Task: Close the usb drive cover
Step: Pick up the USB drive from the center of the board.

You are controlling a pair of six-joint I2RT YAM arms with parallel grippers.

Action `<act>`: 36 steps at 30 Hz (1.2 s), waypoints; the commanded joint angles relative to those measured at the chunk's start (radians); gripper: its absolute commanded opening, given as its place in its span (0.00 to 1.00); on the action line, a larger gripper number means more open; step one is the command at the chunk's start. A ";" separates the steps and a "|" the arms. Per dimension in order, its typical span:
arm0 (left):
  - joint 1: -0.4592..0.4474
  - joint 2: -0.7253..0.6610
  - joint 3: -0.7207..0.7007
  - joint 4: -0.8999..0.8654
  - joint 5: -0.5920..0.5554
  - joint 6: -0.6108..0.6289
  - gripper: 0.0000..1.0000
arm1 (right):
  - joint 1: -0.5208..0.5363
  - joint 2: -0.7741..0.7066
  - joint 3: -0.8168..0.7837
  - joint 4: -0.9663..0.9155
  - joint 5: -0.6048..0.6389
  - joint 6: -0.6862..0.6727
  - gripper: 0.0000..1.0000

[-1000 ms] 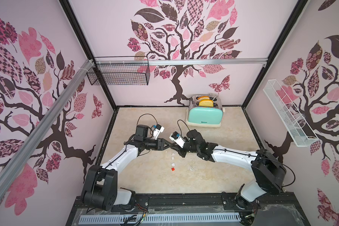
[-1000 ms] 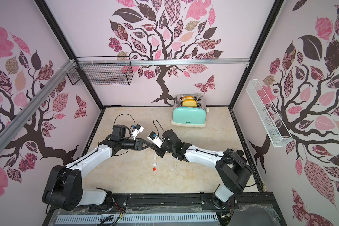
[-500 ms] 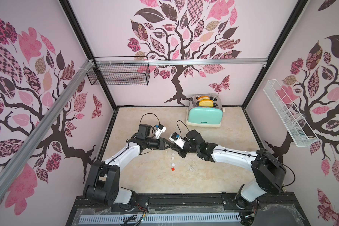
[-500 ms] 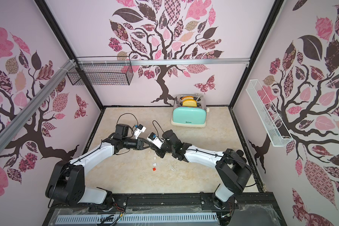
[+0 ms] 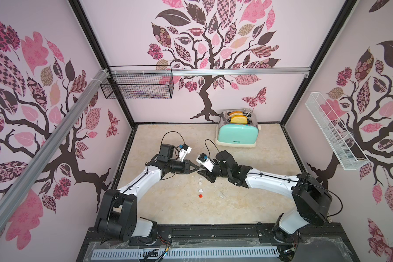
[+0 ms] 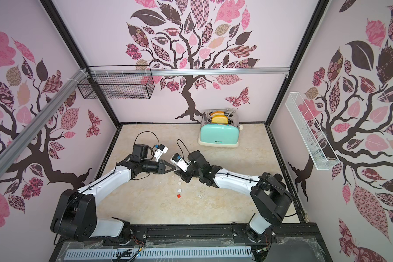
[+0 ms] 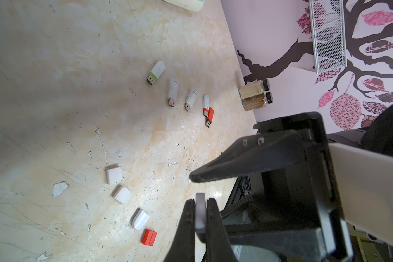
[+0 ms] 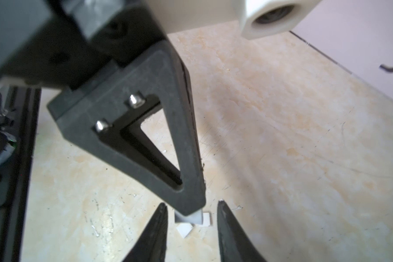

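Left claw (image 7: pixel 200 201) pinching white cover (image 7: pixel 200 214), right claw (image 8: pixel 191 203) parted, toaster (image 5: pixel 236 135) label blurred.

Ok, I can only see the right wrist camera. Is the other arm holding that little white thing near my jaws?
Observer: Yes. The left wrist view shows the left gripper shut on a white cap, with its end poking out past the jaws.
Operator: Where are the sticks it goes on?
Observer: Five USB drives lie in a row on the table, out of your view.
Operator: Is there a cap that isn't white?
Observer: Yes, one red cap lies loose on the table.
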 commanded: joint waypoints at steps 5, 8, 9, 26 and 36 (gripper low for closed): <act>0.098 -0.059 -0.044 0.039 -0.032 -0.019 0.00 | -0.018 -0.045 0.031 -0.131 0.124 0.066 0.60; 0.101 -0.072 -0.052 0.024 -0.059 0.007 0.00 | -0.048 -0.015 0.053 -0.162 0.151 0.112 0.73; 0.104 -0.075 -0.050 0.012 -0.066 0.015 0.00 | -0.061 0.003 0.072 -0.183 0.172 0.135 0.79; 0.127 -0.101 -0.052 -0.035 -0.113 0.036 0.00 | -0.258 0.355 0.387 -0.397 0.207 0.366 0.80; 0.130 -0.101 -0.052 -0.054 -0.131 0.055 0.00 | -0.289 0.465 0.444 -0.408 0.164 0.411 0.79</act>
